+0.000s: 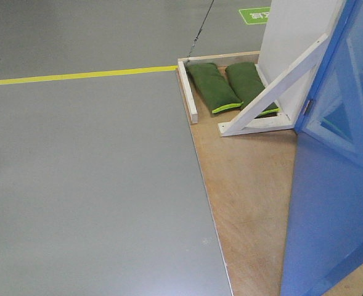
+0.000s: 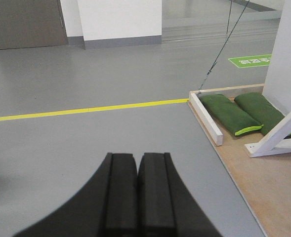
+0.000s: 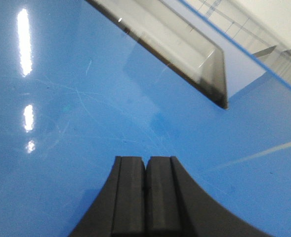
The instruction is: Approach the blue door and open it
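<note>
The blue door fills the right side of the front view, a glossy bright-blue panel standing on a wooden base. Its handle is out of view. Seen from the right wrist, the same blue door covers nearly the whole frame, with ceiling lights reflected in it. My right gripper is shut, with nothing in it, its tips close in front of the panel. My left gripper is shut and empty too, held over grey floor well left of the door.
A plywood base lies under the door, edged by a white wooden bar. Two green sandbags rest on it beside a white triangular brace. A yellow floor line runs left. A dark cable slants up.
</note>
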